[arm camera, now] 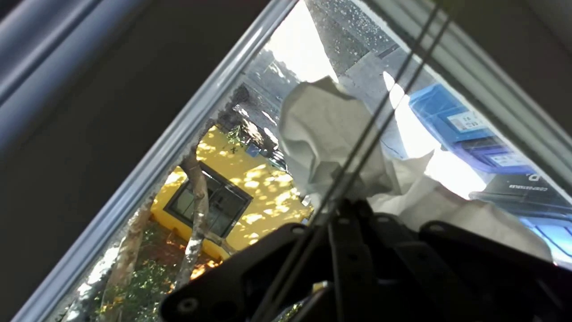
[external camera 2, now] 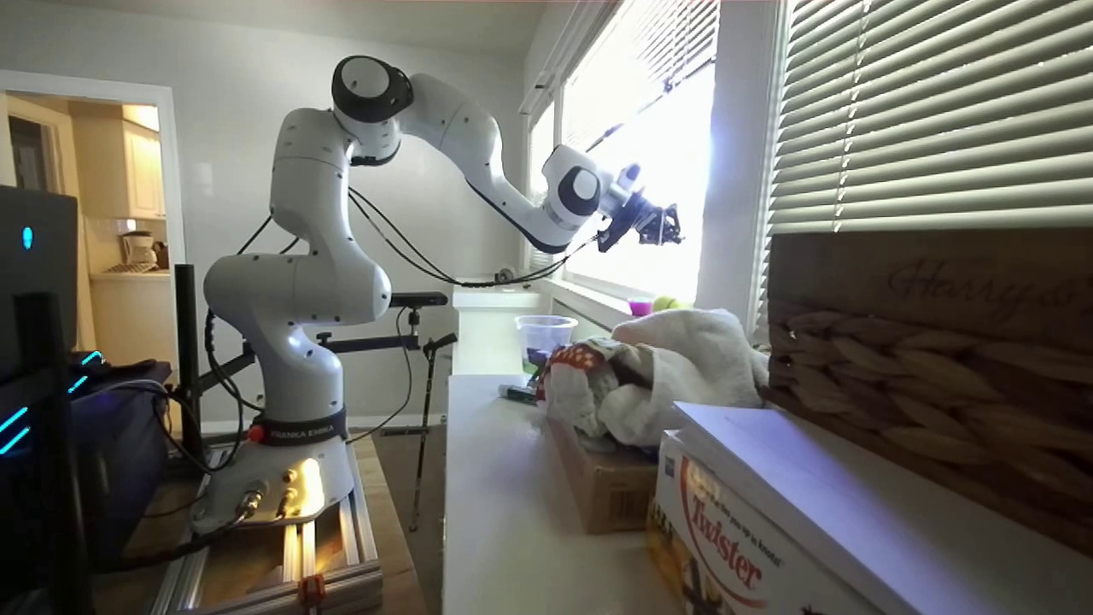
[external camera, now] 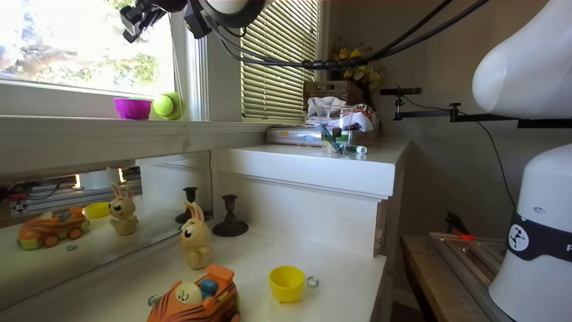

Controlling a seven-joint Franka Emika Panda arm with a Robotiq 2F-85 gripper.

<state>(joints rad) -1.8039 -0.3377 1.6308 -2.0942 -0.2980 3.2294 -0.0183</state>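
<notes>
In the wrist view my gripper [arm camera: 355, 206] has its fingers brought together at the tips. A white crumpled sheet [arm camera: 328, 118], paper or cloth, spreads out from between and around them; the pinched part is hidden. Behind the sheet is the window glass [arm camera: 353, 53], with a yellow building and blue bins outside. Whether the sheet touches the pane I cannot tell. Two thin dark cords [arm camera: 389, 105] cross in front of the fingers. In both exterior views the gripper [external camera: 134, 27] is high before the bright window [external camera 2: 640, 248], where glare hides the sheet.
A purple bowl [external camera: 133, 109] and tennis ball [external camera: 169, 106] sit on the windowsill. Below are a rabbit toy [external camera: 195, 241], orange car [external camera: 201, 297], yellow cup [external camera: 287, 281] and dark candle holder [external camera: 230, 221]. A towel [external camera 2: 700, 350], plastic tub [external camera 2: 545, 333] and Twister box [external camera 2: 726, 538] line the counter.
</notes>
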